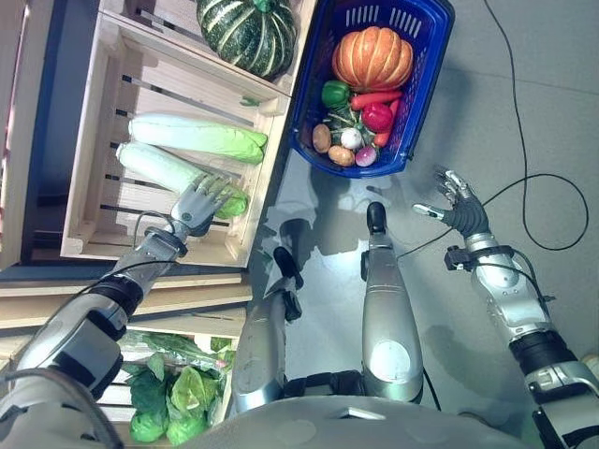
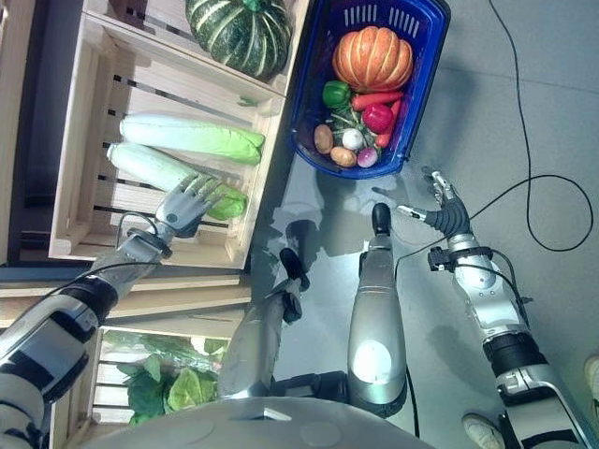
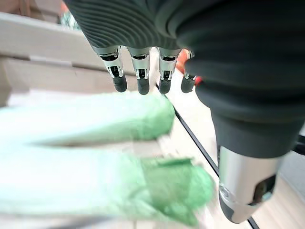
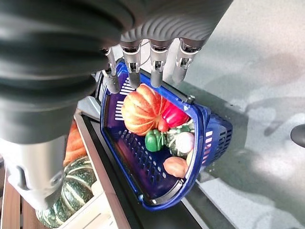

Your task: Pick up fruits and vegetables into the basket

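Note:
Two long pale-green cabbages lie in a wooden crate (image 1: 84, 224): the far one (image 1: 197, 137) and the near one (image 1: 164, 168). My left hand (image 1: 198, 206) hovers open just over the near cabbage's leafy end (image 3: 176, 183), its fingers (image 3: 143, 76) straight and touching nothing. A blue basket (image 1: 314, 84) on the floor holds an orange pumpkin (image 1: 372, 58), a green pepper (image 1: 335, 93), a red pepper, carrots, two potatoes and onions. My right hand (image 1: 459, 208) hangs open above the floor, right of the basket (image 4: 119, 143), holding nothing.
A dark green striped pumpkin (image 1: 245, 36) sits in the neighbouring crate, beside the basket. A lower crate holds leafy greens (image 1: 178, 398). Grey floor (image 1: 524, 103) spreads to the right of the basket.

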Controlling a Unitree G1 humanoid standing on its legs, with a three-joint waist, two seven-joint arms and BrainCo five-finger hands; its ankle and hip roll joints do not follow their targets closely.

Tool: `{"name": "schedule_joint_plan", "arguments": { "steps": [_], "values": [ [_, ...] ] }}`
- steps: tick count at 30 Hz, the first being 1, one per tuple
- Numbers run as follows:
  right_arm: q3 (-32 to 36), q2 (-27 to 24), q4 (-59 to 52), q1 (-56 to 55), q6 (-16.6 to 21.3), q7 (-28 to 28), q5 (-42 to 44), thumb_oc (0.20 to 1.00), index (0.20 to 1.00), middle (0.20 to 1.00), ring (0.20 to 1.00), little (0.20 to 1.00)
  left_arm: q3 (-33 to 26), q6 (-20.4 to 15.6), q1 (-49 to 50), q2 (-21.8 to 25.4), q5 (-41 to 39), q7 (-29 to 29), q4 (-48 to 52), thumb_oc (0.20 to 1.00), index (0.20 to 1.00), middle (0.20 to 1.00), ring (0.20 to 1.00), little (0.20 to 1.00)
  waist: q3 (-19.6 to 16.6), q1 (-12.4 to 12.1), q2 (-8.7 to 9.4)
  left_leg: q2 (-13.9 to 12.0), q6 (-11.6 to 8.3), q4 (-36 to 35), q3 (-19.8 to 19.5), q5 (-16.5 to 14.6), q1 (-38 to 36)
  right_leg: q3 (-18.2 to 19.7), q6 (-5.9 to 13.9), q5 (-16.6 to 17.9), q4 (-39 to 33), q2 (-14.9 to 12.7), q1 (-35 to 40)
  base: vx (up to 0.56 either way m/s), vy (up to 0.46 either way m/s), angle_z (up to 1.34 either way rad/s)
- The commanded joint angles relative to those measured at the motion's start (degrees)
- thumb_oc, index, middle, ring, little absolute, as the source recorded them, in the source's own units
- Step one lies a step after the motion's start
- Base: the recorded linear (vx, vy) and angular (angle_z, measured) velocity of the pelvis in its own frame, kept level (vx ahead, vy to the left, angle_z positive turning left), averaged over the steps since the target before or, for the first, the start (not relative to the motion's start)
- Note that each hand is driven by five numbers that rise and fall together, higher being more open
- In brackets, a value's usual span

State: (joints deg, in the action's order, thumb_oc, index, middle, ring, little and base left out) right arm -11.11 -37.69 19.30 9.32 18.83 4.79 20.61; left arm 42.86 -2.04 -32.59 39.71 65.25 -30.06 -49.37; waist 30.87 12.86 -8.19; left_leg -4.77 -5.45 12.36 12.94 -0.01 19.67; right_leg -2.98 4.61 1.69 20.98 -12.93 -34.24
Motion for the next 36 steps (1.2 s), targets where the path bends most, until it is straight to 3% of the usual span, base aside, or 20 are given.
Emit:
{"name": "schedule_joint_plan", "arguments": {
  "steps": [1, 4, 6, 10, 18, 24, 36],
  "values": [
    [2.28, -0.44, -6.53, -1.97, 2.19, 0.52, 2.82, 1.0, 1.0, 1.0, 1.0, 1.0, -2.8, 4.44, 2.16, 2.37, -0.85, 1.41, -3.51, 1.0, 1.0, 1.0, 1.0, 1.0, -1.07, 1.43, 1.85, 0.12, 1.42, 10.63, -0.12, -4.02, 9.64, 0.42, 1.57, -6.43, 6.13, 0.21, -2.23, 0.0, 0.0, 0.0],
    [2.81, -0.74, -7.18, -1.55, 2.53, 1.49, 2.44, 1.0, 1.0, 1.0, 1.0, 1.0, -2.89, 7.89, 2.04, 1.28, 0.05, 0.75, -5.64, 1.0, 1.0, 1.0, 1.0, 1.0, -1.07, 1.51, 1.63, 0.2, 1.4, 11.75, 0.22, -4.02, 11.94, 0.77, 1.48, -6.38, 6.99, 0.11, -4.51, 0.01, 0.037, -0.04],
    [3.13, -0.89, -7.47, -1.33, 2.72, 1.91, 2.17, 1.0, 1.0, 1.0, 1.0, 1.0, -3.01, 11.03, 2.03, 0.78, 0.61, -0.24, -6.91, 1.0, 1.0, 1.0, 1.0, 1.0, -1.07, 1.61, 1.41, 0.29, 0.92, 12.99, -0.15, -5.79, 12.46, 1.35, 1.9, -8.1, 8.18, 0.15, -5.13, 0.07, 0.057, 0.0],
    [3.39, -1.16, -7.44, -0.1, 3.78, 3.14, 1.71, 1.0, 1.0, 1.0, 1.0, 1.0, -3.94, 18.96, 1.14, 0.54, 5.99, -6.18, -8.56, 1.0, 1.0, 1.0, 1.0, 1.0, -1.07, 1.79, 1.34, 0.22, 1.15, 15.52, 0.1, -6.75, 15.58, 2.04, 1.76, -8.18, 9.71, 0.1, -8.21, -0.01, 0.033, 0.0],
    [4.39, -2.11, -9.56, 0.57, 4.91, 4.84, 0.74, 1.0, 1.0, 1.0, 1.0, 1.0, -4.56, 26.38, -2.09, 1.87, 6.67, -6.02, -5.0, 1.0, 1.0, 1.0, 1.0, 1.0, -1.07, 2.23, 0.62, 0.34, 1.58, 18.96, 0.28, -8.09, 20.48, 3.67, 1.8, -8.0, 11.72, 0.06, -13.61, 0.01, 0.046, -0.02],
    [4.16, -2.3, -10.29, 0.09, 5.22, 5.61, -0.48, 1.0, 1.0, 1.0, 1.0, 1.0, -4.65, 27.42, -4.55, 3.01, 5.02, -5.7, -4.56, 1.0, 1.0, 1.0, 1.0, 1.0, -1.07, 2.71, 0.34, 0.28, 1.87, 21.05, 0.12, -8.92, 23.29, 5.01, 1.73, -7.95, 13.21, 0.38, -16.8, 0.01, 0.026, -0.04],
    [4.09, -2.4, -10.17, -1.56, 7.5, 4.87, -0.32, 1.0, 1.0, 1.0, 1.0, 1.0, -2.35, 23.39, -9.32, 3.77, -3.03, -2.83, -8.08, 1.0, 1.0, 1.0, 1.0, 1.0, -1.07, 4.18, 0.7, -0.03, 2.13, 24.27, -0.12, -10.1, 27.75, 6.98, 1.68, -7.4, 15.04, 1.33, -21.57, 0.01, 0.006, -0.02]
  ]
}}
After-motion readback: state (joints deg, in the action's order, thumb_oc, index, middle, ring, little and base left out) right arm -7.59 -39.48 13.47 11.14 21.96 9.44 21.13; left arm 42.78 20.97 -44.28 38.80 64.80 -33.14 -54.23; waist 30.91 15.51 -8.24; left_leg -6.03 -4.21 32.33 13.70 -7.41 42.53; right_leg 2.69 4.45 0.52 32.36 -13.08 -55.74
